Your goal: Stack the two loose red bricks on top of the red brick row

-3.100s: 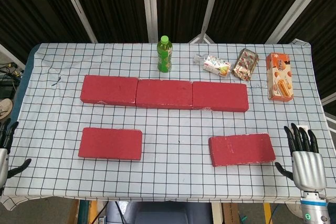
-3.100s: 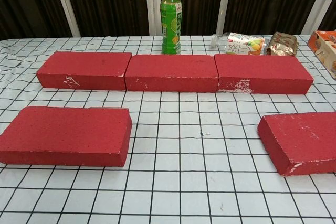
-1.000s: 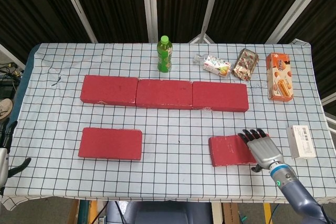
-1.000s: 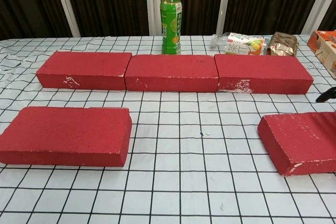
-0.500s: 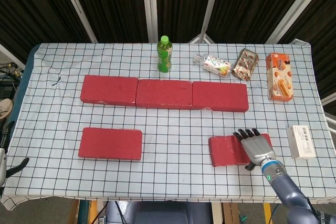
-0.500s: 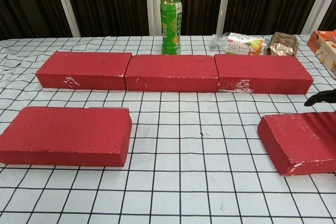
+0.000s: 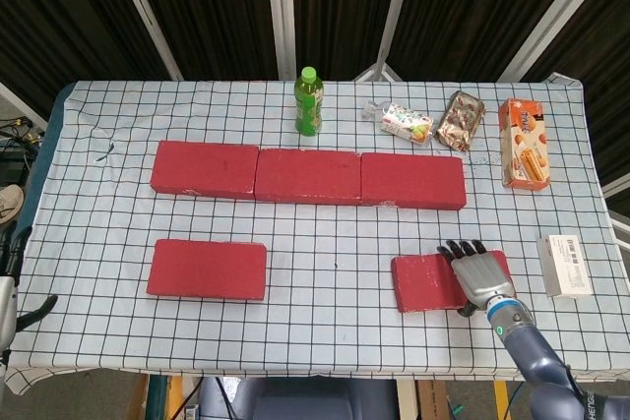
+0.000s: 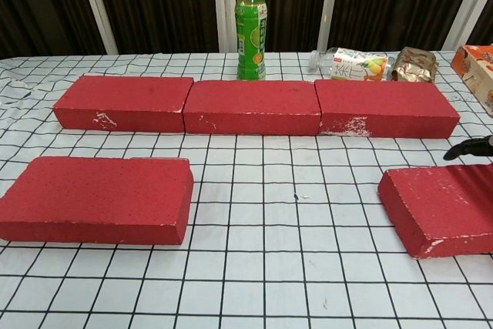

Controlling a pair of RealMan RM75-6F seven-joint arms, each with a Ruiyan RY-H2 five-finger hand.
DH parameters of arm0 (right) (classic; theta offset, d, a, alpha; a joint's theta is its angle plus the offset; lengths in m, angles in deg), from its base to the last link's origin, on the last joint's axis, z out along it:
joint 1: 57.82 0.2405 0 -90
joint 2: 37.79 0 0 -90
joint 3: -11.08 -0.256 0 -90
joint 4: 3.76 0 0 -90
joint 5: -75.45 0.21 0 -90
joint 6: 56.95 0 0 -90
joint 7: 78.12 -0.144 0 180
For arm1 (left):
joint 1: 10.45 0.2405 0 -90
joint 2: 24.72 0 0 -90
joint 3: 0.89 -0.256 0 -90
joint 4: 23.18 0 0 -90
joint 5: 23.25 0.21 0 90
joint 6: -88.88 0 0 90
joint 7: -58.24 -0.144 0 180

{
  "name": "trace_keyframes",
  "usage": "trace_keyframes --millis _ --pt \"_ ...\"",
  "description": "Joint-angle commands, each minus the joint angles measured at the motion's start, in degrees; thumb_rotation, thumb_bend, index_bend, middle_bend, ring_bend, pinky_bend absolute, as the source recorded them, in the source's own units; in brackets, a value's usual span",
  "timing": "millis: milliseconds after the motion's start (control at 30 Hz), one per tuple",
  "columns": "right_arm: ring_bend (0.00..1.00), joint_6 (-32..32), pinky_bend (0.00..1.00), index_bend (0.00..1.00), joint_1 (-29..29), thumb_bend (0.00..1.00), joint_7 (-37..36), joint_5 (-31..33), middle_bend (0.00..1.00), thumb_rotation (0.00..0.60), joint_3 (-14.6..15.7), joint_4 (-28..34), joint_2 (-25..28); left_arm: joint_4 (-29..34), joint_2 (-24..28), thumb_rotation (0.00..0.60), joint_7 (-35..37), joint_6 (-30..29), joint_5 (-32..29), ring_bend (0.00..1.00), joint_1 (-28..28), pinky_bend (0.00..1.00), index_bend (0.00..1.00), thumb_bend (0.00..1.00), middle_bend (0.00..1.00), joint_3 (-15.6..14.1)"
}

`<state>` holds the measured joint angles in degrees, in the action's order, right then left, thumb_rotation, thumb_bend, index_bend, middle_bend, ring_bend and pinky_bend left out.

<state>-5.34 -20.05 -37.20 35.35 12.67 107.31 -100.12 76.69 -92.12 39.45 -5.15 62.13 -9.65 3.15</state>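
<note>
Three red bricks lie flat, end to end, forming the brick row (image 7: 308, 175) across the middle of the checked table. Nearer the front edge, one loose red brick (image 7: 207, 269) lies flat on the left, square to the row. A second loose brick (image 7: 428, 281) lies flat on the right, slightly skewed, its corners chipped white.

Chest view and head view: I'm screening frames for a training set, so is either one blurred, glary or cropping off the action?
Head view: sharp, evenly lit, soft shadows, no glare; the right hand over the right loose brick shows whole. Chest view: also sharp, but the brick runs off the right edge and only dark fingertips show.
</note>
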Motion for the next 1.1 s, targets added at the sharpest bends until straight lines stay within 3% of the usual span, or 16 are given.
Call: trace_keyframes --millis 33,800,1100 --pt "0.0 -0.07 0.0 0.0 0.25 0.19 -0.38 0.02 0.0 0.6 0.33 -0.56 -0.47 0.01 -0.13 0.6 -0.28 0.08 -0.16 0.0 -0.05 0.05 0.0 0.0 0.0 0.06" --pt "0.0 0.6 0.0 0.0 1.88 0.19 -2.29 -0.48 0.01 0.6 1.88 -3.48 -3.0 0.37 -0.52 0.6 -1.27 0.21 -0.87 0.0 -0.06 0.05 0.0 0.0 0.0 0.22" --pt "0.04 1.4 0.0 0.05 2.47 0.19 -1.69 -0.54 0.15 0.6 2.68 -3.53 -3.35 0.47 -0.64 0.6 -1.57 0.26 -0.78 0.0 -0.09 0.05 0.0 0.0 0.0 0.14"
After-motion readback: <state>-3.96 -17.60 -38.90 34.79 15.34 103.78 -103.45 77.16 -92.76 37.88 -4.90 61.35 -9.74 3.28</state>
